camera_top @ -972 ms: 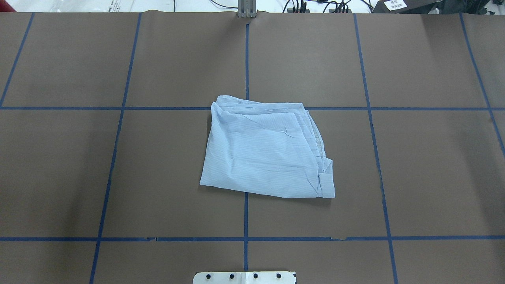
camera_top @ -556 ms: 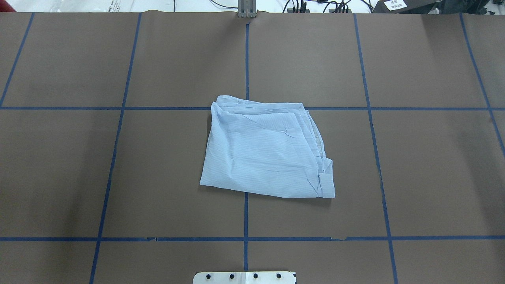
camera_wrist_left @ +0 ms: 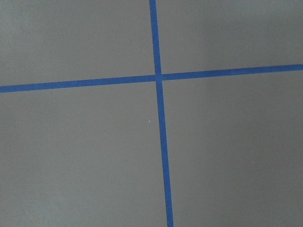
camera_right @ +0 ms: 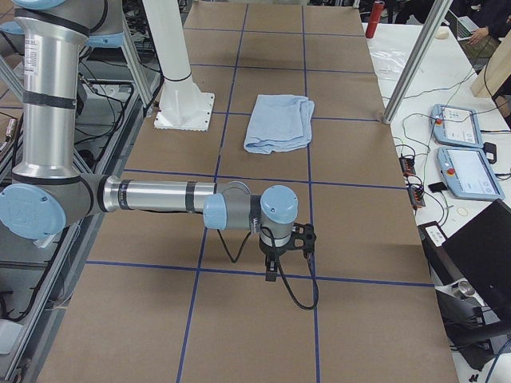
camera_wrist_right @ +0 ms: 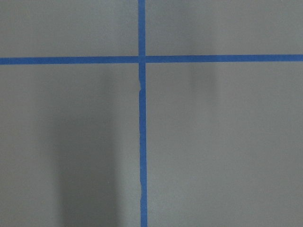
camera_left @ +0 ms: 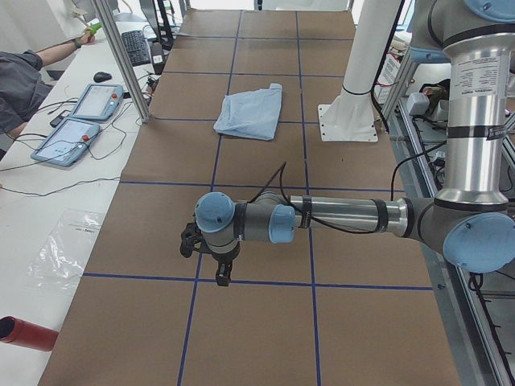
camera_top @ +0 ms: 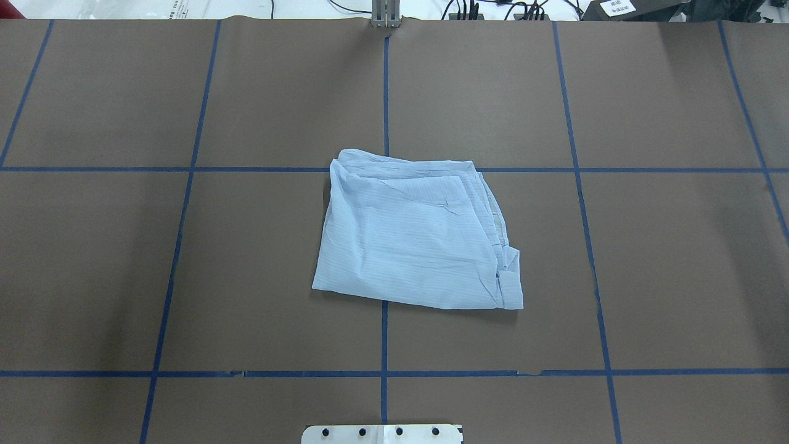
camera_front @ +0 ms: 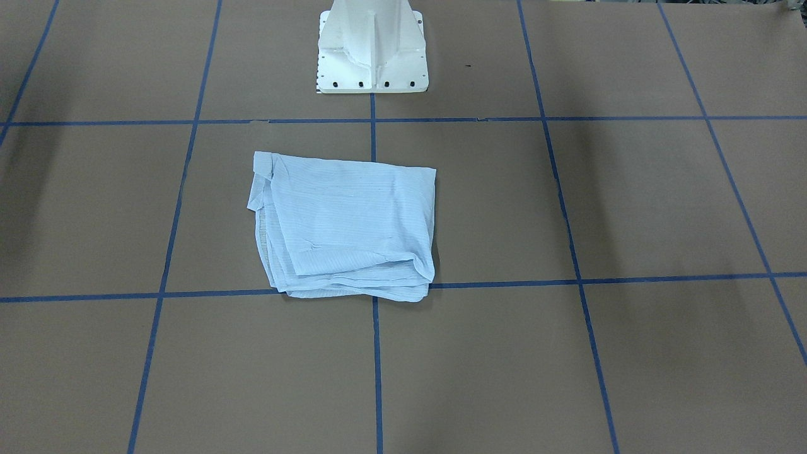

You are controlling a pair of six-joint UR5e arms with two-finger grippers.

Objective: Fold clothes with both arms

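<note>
Lying flat at mid-table is the shirt (camera_top: 419,237), pale blue and finely striped, folded into a rough rectangle on the brown table (camera_top: 647,259). It sits right over a crossing of the blue tape lines (camera_top: 579,203): the centre line runs under it and the cross line runs under its far edge. Stacked layers show along that far edge and down the robot's right side, and a small flap (camera_top: 509,290) is turned over at the near right corner. From the front view the shirt (camera_front: 343,230) lies just ahead of the white pedestal (camera_front: 372,50), apart from it, with nothing touching the cloth. Out at the left end, the left arm (camera_left: 346,215) stretches its forearm level and low over the table, well apart from the shirt (camera_left: 249,111). The left gripper (camera_left: 219,277) points down just above a tape line, and from this side angle I cannot tell whether it is wide or narrow. At the other end, the right arm (camera_right: 152,195) is posed the same way, also well apart from the shirt (camera_right: 279,122). The right gripper (camera_right: 273,271) hangs downward near a tape line, its opening again impossible to judge. Both wrist cameras look straight down at bare brown surface and one tape crossing each. A person's sleeve (camera_left: 20,80) shows at the side bench beside two pendants (camera_left: 80,121).
</note>
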